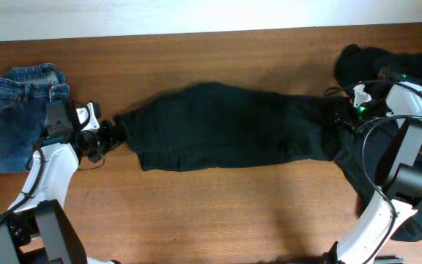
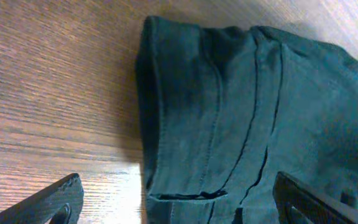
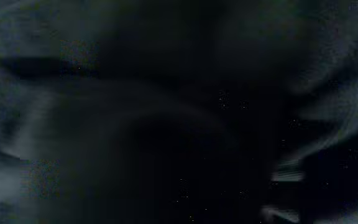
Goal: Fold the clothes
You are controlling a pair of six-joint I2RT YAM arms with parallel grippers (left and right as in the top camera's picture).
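Observation:
A black garment lies stretched out across the middle of the table. In the left wrist view its stitched left end lies flat on the wood. My left gripper is open at that end, and its two fingers stand wide apart either side of the fabric's edge. My right gripper is down on the garment's right end. The right wrist view shows only dark fabric close up, with its fingers hidden. A pair of blue denim jeans lies folded at the far left.
More black clothes are heaped at the back right and spread under the right arm. Bare wooden table lies in front of the garment. The table's back edge meets a white wall.

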